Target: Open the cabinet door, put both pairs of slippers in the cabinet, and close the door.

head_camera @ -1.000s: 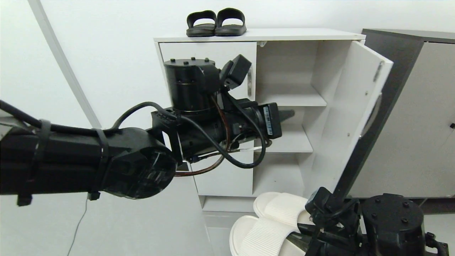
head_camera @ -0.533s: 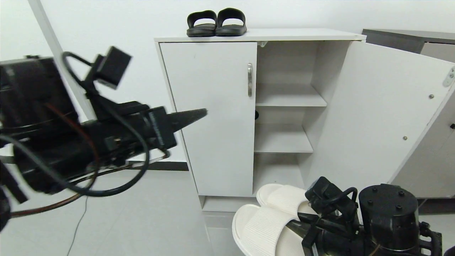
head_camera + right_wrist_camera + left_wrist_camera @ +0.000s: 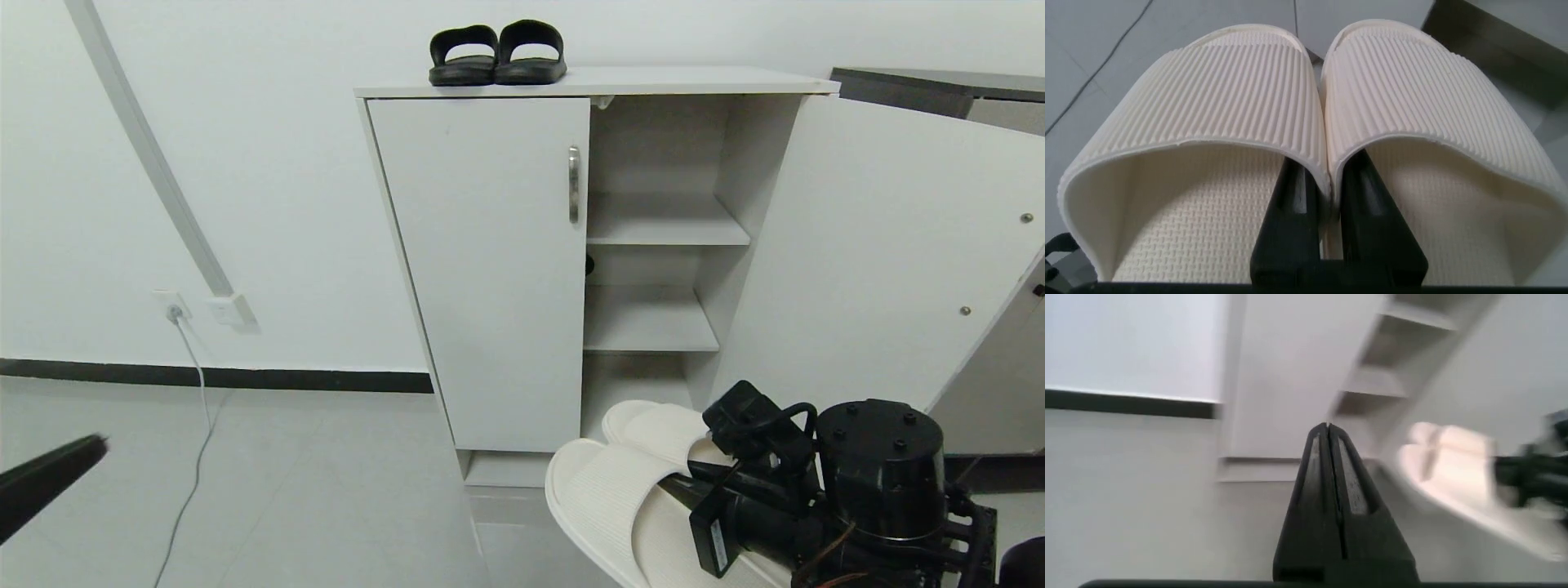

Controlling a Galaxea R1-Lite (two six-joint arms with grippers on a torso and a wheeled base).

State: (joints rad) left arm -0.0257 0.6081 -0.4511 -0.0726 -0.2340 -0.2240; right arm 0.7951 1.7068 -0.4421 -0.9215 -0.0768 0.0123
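**White slippers clamped in the right gripper, in front of the open cabinet**

The right gripper [image 3: 1327, 214] grips the white slippers [image 3: 608, 482] as a pair. One finger sits inside each slipper, and the two touching inner walls are pinched between them. The slippers stick out ahead of the gripper with their toes toward the cabinet [image 3: 694, 79]. They are low down in front of its open right half and still outside it. The right door [image 3: 882, 245] is swung wide open, showing the shelves [image 3: 653, 322], while the left door [image 3: 498, 269] is closed. The black slippers [image 3: 498, 53] sit side by side on the cabinet top. The left gripper [image 3: 1328, 437] is well away to the left, low over the floor. Its fingers are pressed together and hold nothing.
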